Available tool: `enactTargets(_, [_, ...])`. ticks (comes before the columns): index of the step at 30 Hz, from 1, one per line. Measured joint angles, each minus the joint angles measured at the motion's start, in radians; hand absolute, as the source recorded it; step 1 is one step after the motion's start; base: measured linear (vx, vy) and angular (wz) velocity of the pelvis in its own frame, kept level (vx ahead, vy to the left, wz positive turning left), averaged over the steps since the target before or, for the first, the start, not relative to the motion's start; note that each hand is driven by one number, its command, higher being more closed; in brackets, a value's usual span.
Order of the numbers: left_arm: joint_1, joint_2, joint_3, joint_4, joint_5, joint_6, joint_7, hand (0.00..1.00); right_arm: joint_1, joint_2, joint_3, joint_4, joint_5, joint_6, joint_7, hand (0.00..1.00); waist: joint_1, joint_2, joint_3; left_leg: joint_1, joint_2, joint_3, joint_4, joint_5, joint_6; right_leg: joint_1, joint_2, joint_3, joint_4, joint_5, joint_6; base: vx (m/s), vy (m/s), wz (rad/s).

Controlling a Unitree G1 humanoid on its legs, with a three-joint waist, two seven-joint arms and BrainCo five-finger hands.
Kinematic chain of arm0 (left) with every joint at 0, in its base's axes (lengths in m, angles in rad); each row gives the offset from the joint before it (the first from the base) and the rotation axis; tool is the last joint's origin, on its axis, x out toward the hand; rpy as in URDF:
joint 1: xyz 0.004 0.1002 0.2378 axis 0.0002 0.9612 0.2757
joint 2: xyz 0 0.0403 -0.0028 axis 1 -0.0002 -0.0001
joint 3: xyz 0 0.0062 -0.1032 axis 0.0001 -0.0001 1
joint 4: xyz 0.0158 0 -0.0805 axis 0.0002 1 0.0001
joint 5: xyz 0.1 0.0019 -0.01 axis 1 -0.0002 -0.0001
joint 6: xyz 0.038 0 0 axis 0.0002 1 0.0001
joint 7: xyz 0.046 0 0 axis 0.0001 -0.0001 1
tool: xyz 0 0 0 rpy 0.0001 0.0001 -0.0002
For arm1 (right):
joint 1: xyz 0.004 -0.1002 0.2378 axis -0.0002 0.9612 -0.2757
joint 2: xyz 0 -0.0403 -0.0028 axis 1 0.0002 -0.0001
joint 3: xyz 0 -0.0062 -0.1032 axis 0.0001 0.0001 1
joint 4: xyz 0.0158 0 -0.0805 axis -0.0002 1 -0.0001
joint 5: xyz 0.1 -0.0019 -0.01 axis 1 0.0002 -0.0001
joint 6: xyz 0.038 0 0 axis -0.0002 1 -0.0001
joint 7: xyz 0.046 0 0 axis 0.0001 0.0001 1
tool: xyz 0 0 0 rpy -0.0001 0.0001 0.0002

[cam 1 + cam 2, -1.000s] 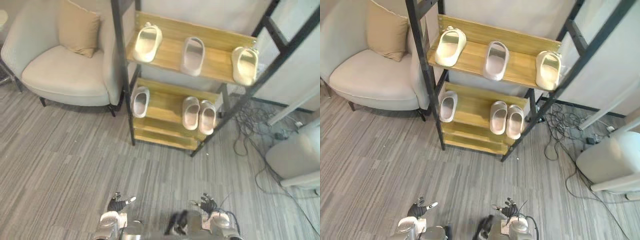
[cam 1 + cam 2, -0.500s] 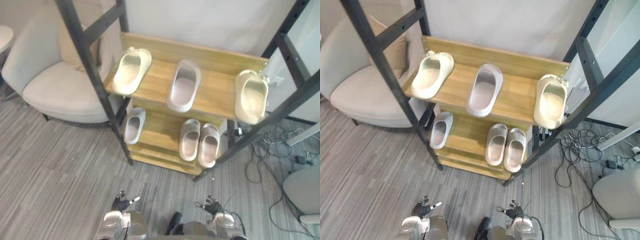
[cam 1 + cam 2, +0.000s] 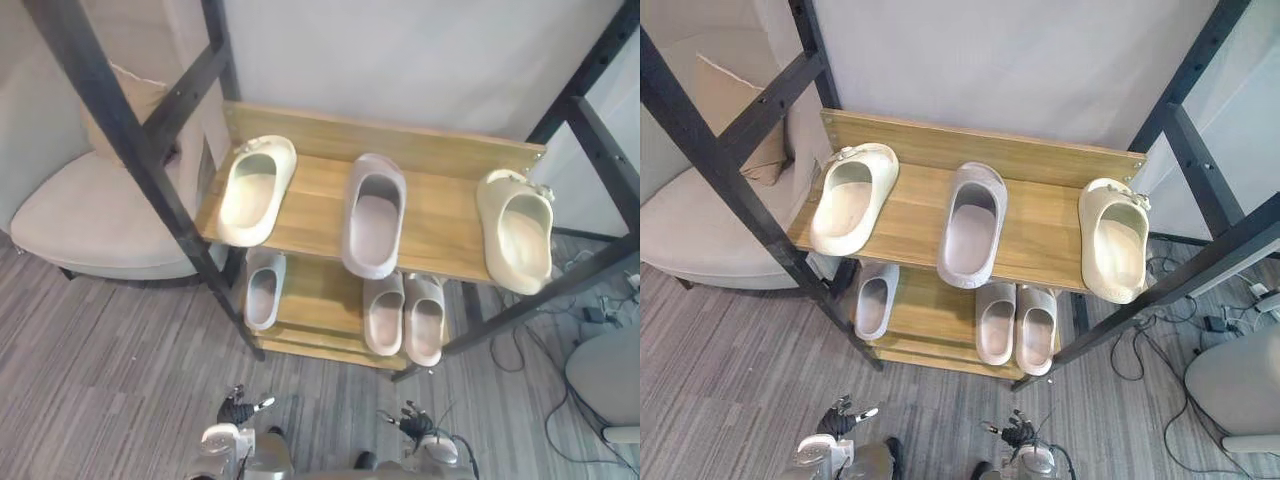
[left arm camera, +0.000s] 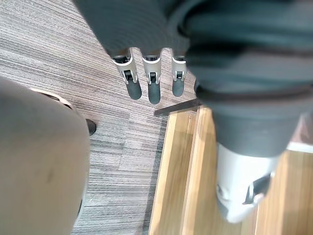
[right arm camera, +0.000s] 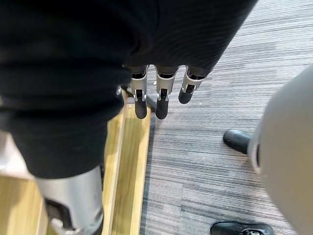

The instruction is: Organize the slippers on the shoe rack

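Left eye view: left cream slipper, grey slipper and right cream slipper sit well apart on the shoe rack top shelf. Grey slipper overhangs the front edge; a clumsy reach could tip it off. Left hand and right hand are low, fingers straight, empty.

Six slippers, one shoe rack

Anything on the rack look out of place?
Yes. On the top shelf, the left cream slipper and right cream slipper are split by a middle grey slipper; the last two poke past the front edge. A lone grey slipper sits on the lower shelf beside a grey pair.
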Motion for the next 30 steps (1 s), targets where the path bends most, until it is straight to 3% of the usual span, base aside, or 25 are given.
enactTargets(8, [0.019,0.001,0.000,0.001,0.021,-0.001,0.022,0.00,0.031,-0.005,0.008,-0.053,-0.008,-0.007,-0.041,0.00,-0.018,-0.004,-0.022,0.054,-0.004,0.064,-0.083,0.043,-0.001,-0.029,0.005,0.074,0.005,0.020,-0.004,-0.05,0.000,-0.27])
enactTargets(11, [0.029,-0.002,0.000,0.001,0.023,-0.001,0.031,0.00,0.102,-0.015,0.045,-0.200,-0.038,-0.007,-0.067,0.00,-0.038,-0.004,-0.023,0.077,-0.008,0.094,-0.102,0.049,0.009,-0.034,0.002,0.108,0.007,0.030,-0.001,-0.06,0.026,-0.29])
enactTargets(15, [0.039,0.005,-0.021,-0.002,0.040,-0.001,0.046,0.00,0.261,-0.023,0.054,-0.568,-0.138,-0.003,-0.087,0.00,-0.061,-0.003,-0.025,0.086,-0.021,0.121,-0.113,0.052,0.014,-0.054,-0.008,0.145,0.010,0.038,0.006,-0.05,0.035,-0.24])
enactTargets(19, [0.049,0.015,-0.027,-0.009,0.046,-0.002,0.046,0.00,0.375,-0.029,-0.015,-0.917,-0.233,0.003,-0.104,0.00,-0.075,-0.008,-0.030,0.092,-0.028,0.143,-0.115,0.052,0.016,-0.068,-0.016,0.160,0.024,0.043,0.009,-0.03,0.022,-0.18])
enactTargets(21, [0.069,0.022,-0.049,-0.023,0.060,-0.006,0.045,0.00,0.411,-0.028,-0.094,-1.109,-0.284,0.000,-0.119,0.00,-0.099,-0.013,-0.042,0.101,-0.032,0.151,-0.116,0.050,0.019,-0.067,-0.020,0.172,0.029,0.044,0.012,-0.02,0.014,-0.11])
enactTargets(24, [0.075,0.024,-0.074,-0.022,0.072,-0.017,0.044,0.00,0.412,-0.026,-0.130,-1.218,-0.307,-0.008,-0.143,0.00,-0.106,-0.013,-0.055,0.121,-0.034,0.170,-0.117,0.047,0.019,-0.065,-0.021,0.193,0.038,0.045,0.012,-0.01,0.010,-0.22])
enactTargets(30, [0.074,0.017,-0.102,-0.023,0.099,-0.023,0.040,0.00,0.456,-0.004,-0.077,-1.333,-0.382,-0.028,-0.137,0.00,-0.106,0.003,-0.056,0.140,-0.040,0.170,-0.119,0.035,0.007,-0.050,-0.027,0.196,0.041,0.044,0.008,-0.01,-0.002,-0.02])
